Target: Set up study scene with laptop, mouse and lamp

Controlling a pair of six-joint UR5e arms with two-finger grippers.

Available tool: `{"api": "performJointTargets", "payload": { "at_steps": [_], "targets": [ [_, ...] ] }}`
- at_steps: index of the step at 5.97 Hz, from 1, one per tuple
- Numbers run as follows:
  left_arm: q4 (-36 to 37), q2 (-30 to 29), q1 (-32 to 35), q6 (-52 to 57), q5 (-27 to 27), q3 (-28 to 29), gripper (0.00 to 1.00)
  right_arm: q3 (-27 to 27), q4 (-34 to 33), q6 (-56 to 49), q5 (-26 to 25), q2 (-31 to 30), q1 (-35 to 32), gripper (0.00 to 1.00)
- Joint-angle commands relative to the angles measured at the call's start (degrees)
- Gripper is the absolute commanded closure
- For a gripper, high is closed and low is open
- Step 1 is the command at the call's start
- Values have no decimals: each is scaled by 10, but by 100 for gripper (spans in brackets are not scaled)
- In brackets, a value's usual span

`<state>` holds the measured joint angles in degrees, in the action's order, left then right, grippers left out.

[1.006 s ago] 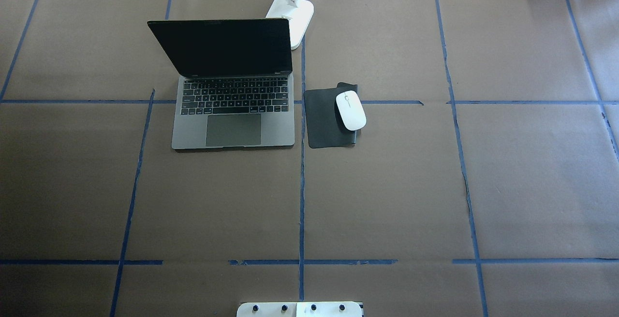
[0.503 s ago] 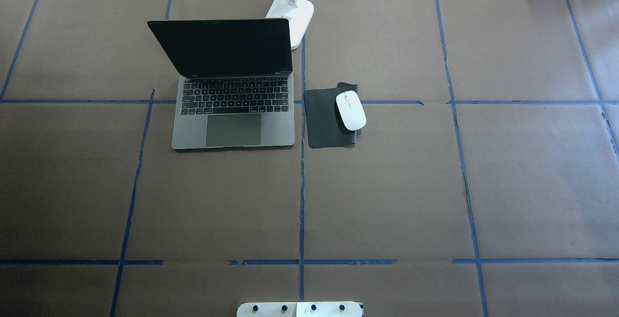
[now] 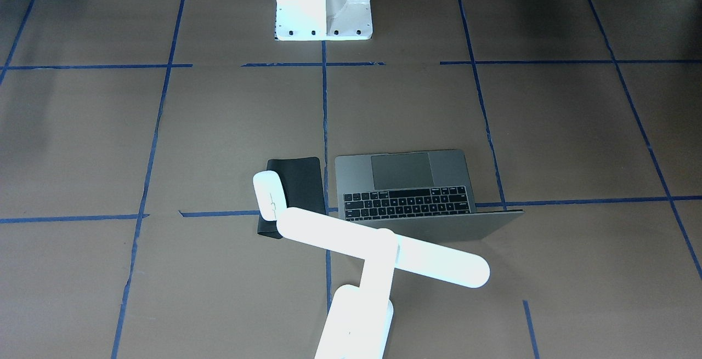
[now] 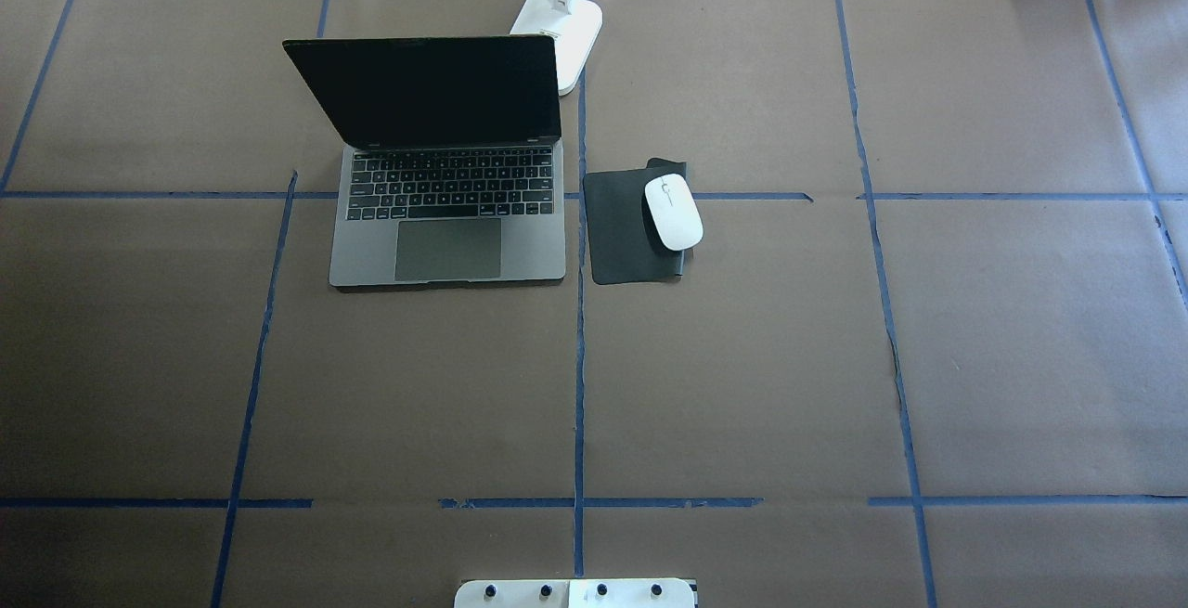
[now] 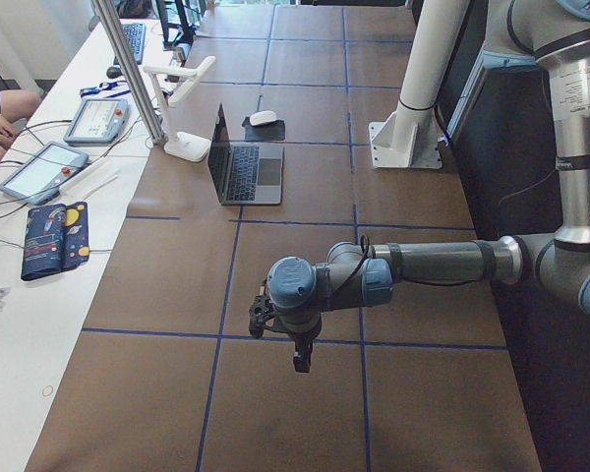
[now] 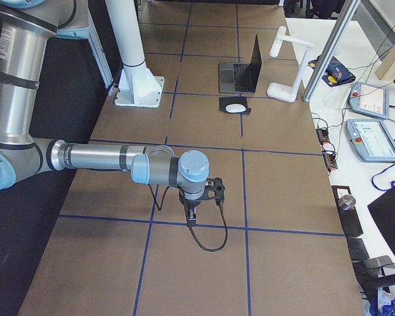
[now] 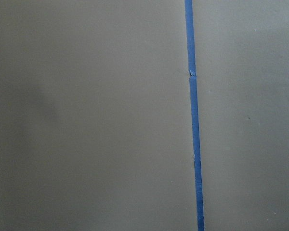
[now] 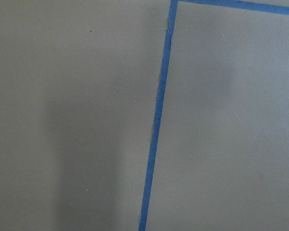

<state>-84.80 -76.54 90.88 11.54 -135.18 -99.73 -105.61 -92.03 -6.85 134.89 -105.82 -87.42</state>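
Note:
The dark-grey laptop (image 4: pixel 448 237) stands open on the brown table, screen dark, keyboard towards the robot; it also shows in the front view (image 3: pixel 417 183). The white mouse (image 4: pixel 673 212) lies on the right part of a black mat (image 4: pixel 617 232) just right of the laptop. The white lamp (image 4: pixel 561 32) stands behind the laptop's right corner, its bar head (image 3: pixel 384 246) over that corner. My left gripper (image 5: pixel 301 359) and right gripper (image 6: pixel 189 217) hang over bare table far from these; I cannot tell whether they are open or shut. Both wrist views show only paper and blue tape.
The white boxy pedestal (image 4: pixel 575 594) stands at the robot's side of the table. Blue tape lines (image 4: pixel 579 385) divide the brown paper. Tablets and cables (image 6: pixel 368 138) lie on the side bench beyond the far edge.

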Motion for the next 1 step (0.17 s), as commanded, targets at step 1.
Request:
{"api": "performJointTargets", "payload": {
  "at_steps": [1],
  "targets": [
    [0,0,0,0,0,2,0,0,0,0,0,0,1,0]
  ]
}}
